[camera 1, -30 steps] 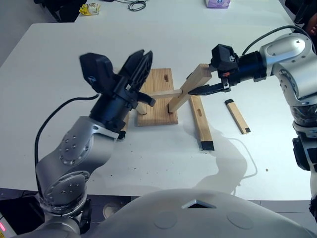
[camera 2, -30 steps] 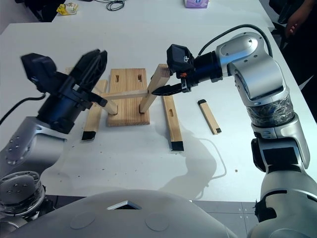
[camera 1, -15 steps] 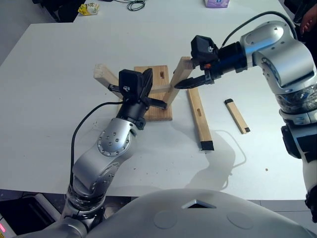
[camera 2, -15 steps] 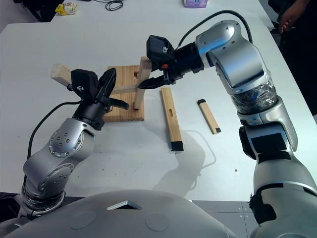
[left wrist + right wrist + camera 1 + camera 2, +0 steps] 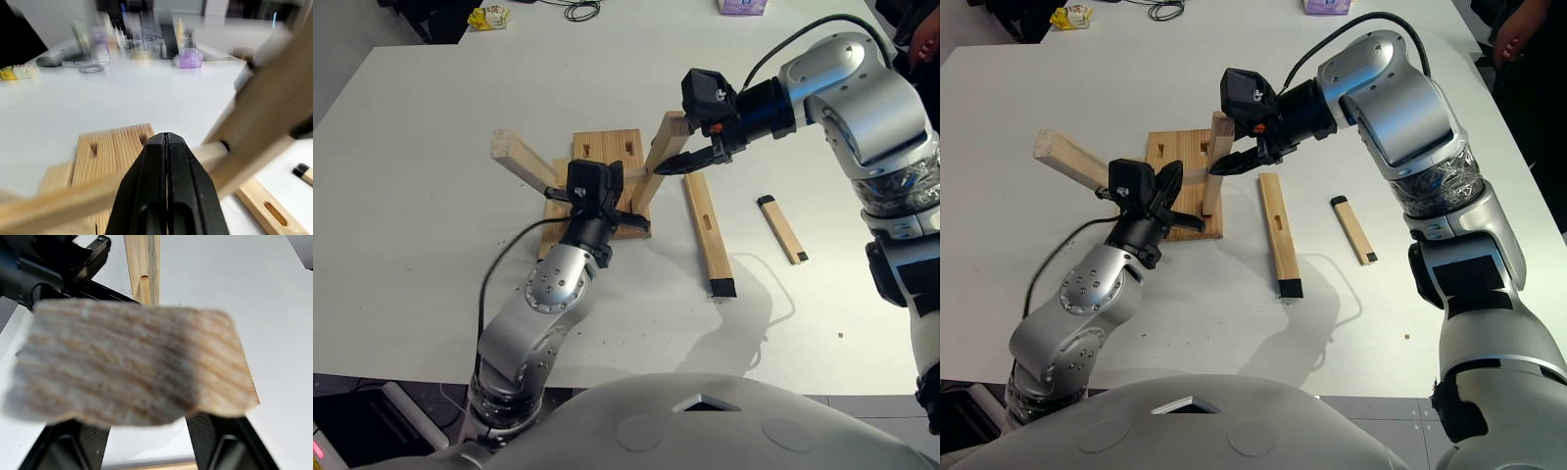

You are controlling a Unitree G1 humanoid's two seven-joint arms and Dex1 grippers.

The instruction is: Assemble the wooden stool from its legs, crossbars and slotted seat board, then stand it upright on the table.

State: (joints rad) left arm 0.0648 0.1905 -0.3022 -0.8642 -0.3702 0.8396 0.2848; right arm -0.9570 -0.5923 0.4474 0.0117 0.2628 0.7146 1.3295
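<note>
A half-built frame, two wooden legs joined by a thin crossbar (image 5: 58, 198), is held tilted over the slotted seat board (image 5: 607, 145). My right gripper (image 5: 670, 163) is shut on the right leg (image 5: 664, 142), whose end grain (image 5: 132, 362) sits close to the right wrist camera. The left leg (image 5: 521, 161) sticks out up and to the left. My left gripper (image 5: 625, 204) is shut with nothing in it, its fingers (image 5: 166, 186) lying across the crossbar at the middle of the frame.
A loose slotted leg (image 5: 708, 235) lies on the white table right of the seat board. A short crossbar (image 5: 781, 228) lies farther right. Another wooden piece (image 5: 551, 208) lies against the board's left side. Small objects (image 5: 742, 6) sit at the table's far edge.
The right gripper carried the frame leftward over the seat board. The left arm swung down, bringing its shut gripper onto the crossbar.
</note>
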